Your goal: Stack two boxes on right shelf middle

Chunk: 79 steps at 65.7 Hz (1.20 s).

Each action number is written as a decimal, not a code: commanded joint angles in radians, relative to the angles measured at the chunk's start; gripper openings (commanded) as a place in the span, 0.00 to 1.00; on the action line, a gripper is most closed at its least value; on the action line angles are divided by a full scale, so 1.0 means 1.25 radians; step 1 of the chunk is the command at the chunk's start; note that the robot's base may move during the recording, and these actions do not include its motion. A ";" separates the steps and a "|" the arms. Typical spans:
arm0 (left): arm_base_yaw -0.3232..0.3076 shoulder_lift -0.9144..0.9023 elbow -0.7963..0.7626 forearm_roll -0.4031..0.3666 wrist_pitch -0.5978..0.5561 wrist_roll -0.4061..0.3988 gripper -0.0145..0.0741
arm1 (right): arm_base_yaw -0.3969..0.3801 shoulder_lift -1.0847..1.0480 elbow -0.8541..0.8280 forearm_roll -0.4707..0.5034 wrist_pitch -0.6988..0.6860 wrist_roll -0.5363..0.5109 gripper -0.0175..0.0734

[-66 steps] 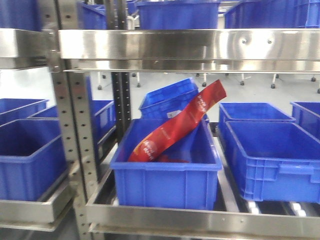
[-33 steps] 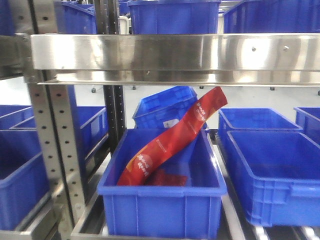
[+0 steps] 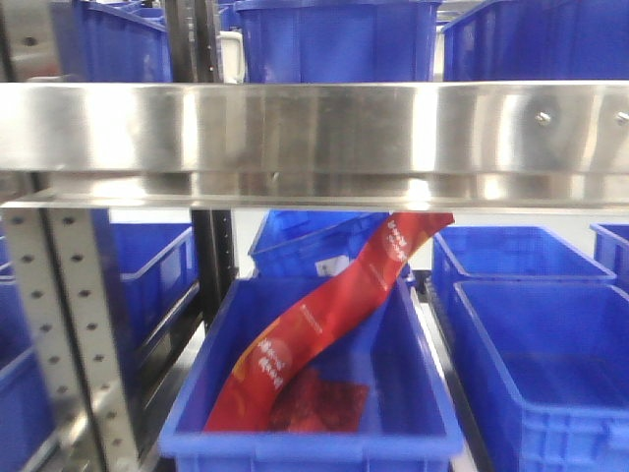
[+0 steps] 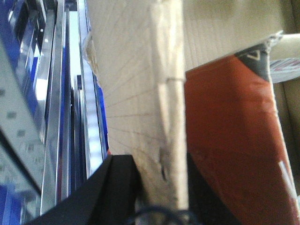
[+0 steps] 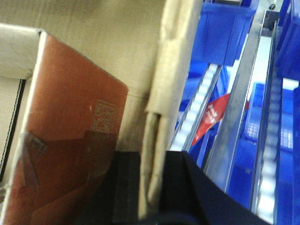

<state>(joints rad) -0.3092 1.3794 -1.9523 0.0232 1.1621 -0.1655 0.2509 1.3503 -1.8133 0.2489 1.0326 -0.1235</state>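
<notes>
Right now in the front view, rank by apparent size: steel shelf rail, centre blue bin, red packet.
Steel shelf rail
Centre blue bin
Red packet
The rail is nearest and the bin is cropped, so those two are unsure.

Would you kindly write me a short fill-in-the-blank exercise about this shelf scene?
The long red packet leans in a ____ bin. The left hand and the right hand each clamp a flap made of ____. In the front view, the steel rail crosses ____ that bin.
Missing: blue; cardboard; above.
</notes>
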 commanded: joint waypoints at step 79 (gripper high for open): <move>0.005 -0.015 -0.012 0.008 -0.048 0.004 0.04 | -0.006 -0.009 -0.008 -0.026 -0.031 -0.014 0.03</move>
<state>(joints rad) -0.3092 1.3794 -1.9523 0.0232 1.1603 -0.1655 0.2509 1.3503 -1.8133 0.2489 1.0326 -0.1235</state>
